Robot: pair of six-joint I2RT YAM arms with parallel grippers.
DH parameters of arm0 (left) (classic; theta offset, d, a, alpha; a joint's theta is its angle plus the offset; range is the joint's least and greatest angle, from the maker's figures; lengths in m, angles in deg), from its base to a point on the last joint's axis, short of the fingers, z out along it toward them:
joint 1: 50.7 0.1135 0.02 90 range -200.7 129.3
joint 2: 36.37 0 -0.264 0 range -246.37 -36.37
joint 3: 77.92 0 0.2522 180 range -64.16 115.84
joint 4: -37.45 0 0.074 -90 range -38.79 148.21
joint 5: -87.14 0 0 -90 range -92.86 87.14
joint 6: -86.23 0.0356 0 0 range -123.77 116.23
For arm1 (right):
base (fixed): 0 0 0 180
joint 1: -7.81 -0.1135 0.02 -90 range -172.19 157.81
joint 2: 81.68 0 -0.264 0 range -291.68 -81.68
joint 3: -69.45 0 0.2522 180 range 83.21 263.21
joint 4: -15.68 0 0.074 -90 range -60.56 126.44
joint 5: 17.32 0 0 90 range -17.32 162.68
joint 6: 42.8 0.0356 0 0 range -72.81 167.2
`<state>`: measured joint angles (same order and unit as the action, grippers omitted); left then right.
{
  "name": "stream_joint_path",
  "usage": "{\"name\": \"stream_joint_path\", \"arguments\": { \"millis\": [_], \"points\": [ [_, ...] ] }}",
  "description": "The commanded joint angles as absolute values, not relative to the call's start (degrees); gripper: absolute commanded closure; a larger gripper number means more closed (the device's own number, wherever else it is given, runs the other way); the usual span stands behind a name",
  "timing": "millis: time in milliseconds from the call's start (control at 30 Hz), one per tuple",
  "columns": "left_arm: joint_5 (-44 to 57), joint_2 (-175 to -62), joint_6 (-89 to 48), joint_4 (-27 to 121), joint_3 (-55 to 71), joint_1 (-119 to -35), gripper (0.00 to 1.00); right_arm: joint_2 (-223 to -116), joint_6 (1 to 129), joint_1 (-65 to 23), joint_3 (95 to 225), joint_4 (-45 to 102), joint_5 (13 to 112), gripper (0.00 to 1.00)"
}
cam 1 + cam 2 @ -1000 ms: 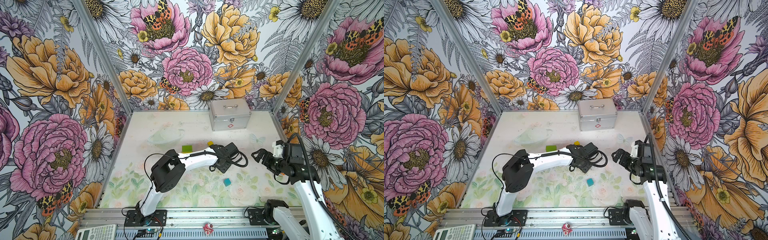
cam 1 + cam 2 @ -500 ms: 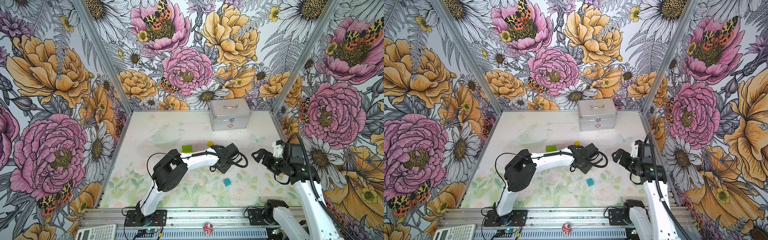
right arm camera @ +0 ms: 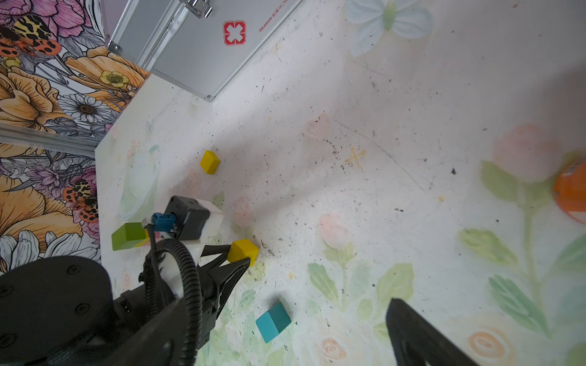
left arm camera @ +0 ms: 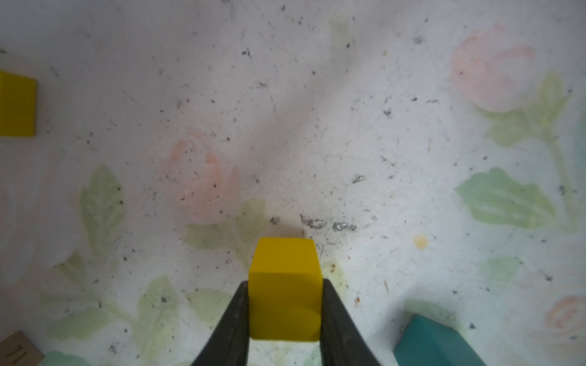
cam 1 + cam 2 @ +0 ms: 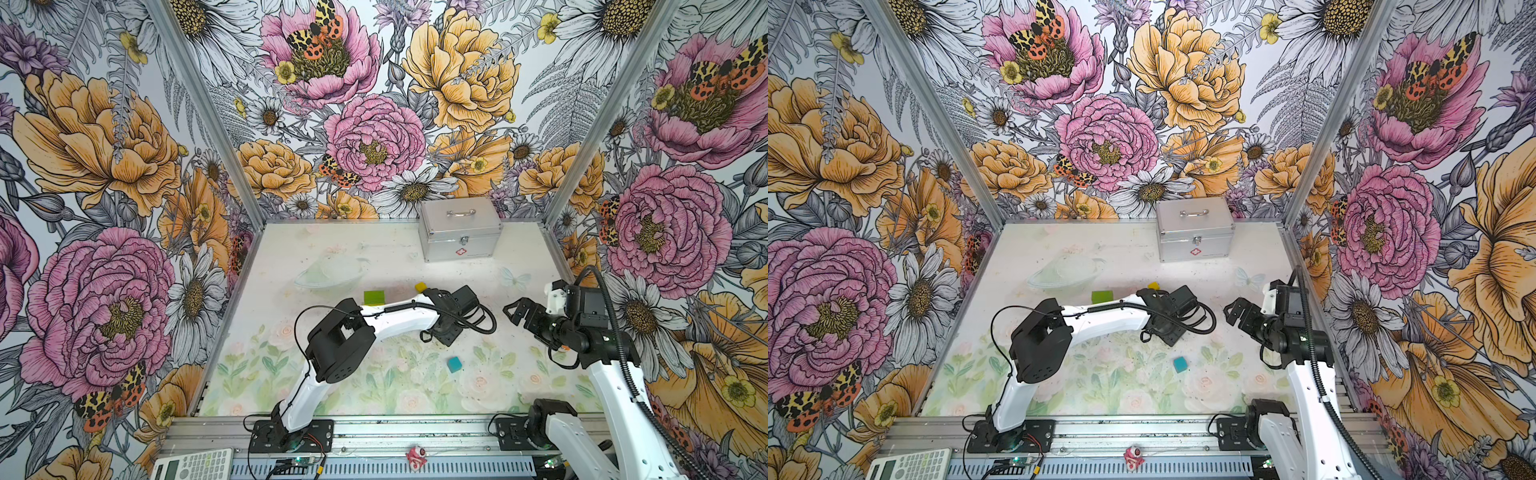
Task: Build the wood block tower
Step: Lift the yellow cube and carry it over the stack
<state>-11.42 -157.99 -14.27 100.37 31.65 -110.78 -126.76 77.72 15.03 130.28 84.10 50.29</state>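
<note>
My left gripper (image 4: 285,286) is shut on a yellow cube (image 4: 285,304), which seems to rest on the table; its black fingers press both side faces. The right wrist view shows the same grip on this cube (image 3: 242,252). In both top views the wrist (image 5: 444,330) hides it. Another yellow cube (image 5: 420,286) lies farther back. A teal cube (image 5: 454,364) lies loose, nearer the front. The green bar (image 5: 374,297) sits atop a small stack beside the left arm, with a yellow edge (image 3: 141,243) under it. My right gripper (image 5: 515,311) hovers open and empty at the right.
A silver metal case (image 5: 459,228) stands at the back. A pale bowl-like shape is printed on the table left of centre. A tan block corner (image 4: 19,347) shows near the left gripper. An orange object (image 3: 570,196) sits below the right arm. A calculator (image 5: 193,463) lies on the front rail.
The left gripper has closed on the yellow cube, and the left arm's elbow has shifted a little to the right. The right arm has not moved.
</note>
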Motion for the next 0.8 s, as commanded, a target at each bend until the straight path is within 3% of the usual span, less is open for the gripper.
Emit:
{"name": "stream_joint_path", "arguments": {
  "millis": [0,433,767],
  "points": [
    [-14.5,-154.1,-15.3,104.2,34.7,-110.0,0.68,-126.9,77.4,15.5,130.6,83.8,49.8,0.0],
    [-20.7,-138.1,-19.2,110.4,33.3,-106.1,0.68,-129.3,79.4,14.8,130.9,79.3,45.5,0.0],
    [-20.7,-128.6,-26.4,113.1,25.4,-96.6,0.68,-133.8,82.2,8.2,131.9,74.3,47.7,0.0]
  ]
}}
